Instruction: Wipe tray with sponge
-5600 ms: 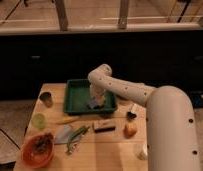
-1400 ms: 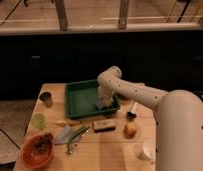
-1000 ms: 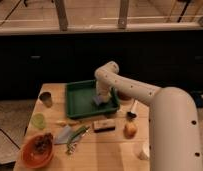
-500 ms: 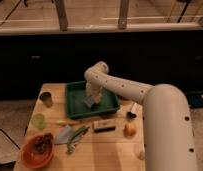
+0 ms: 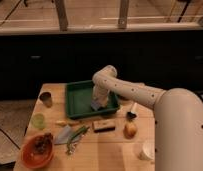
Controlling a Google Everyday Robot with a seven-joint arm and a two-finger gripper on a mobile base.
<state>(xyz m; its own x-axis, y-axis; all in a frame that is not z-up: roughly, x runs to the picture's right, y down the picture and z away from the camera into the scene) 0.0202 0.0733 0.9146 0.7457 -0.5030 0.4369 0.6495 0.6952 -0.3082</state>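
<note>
Since half a second ago the gripper point(image 5: 97, 103) has slid a bit toward the right side of the tray point(image 5: 77, 102), and the arm's elbow now sits further right over the tray's back edge. Fingers are down inside the tray, right half, close to the front-right rim; cannot tell whether they are closed or spread. A small grey-blue sponge point(image 5: 96, 106) shows right at the gripper tip, on or just above the tray floor; whether it is actually gripped cannot be told. The white arm point(image 5: 130, 92) bends up from the gripper, arcs over the tray's right rim and runs to the big white body at lower right. The tray is dark green, rectangular with a raised rim, sitting at the back middle of the wooden bench point(image 5: 110, 152). Just in front of the tray lies a tan-and-dark block point(image 5: 103, 125), apart from the rim. Right of that, a yellowish round fruit point(image 5: 130, 130), and behind it a small dark thing with a white handle point(image 5: 131, 112) beside the tray's right front corner. A white cup point(image 5: 146, 150) stands near the robot body. Left of the tray: a dark cup point(image 5: 45, 98) at the back, a pale green cup point(image 5: 38, 121) nearer. Front left, an orange bowl point(image 5: 37, 151) with dark stuff inside, and next to it a flat pale-blue pointed piece point(image 5: 63, 134) and a green utensil point(image 5: 76, 137).
</note>
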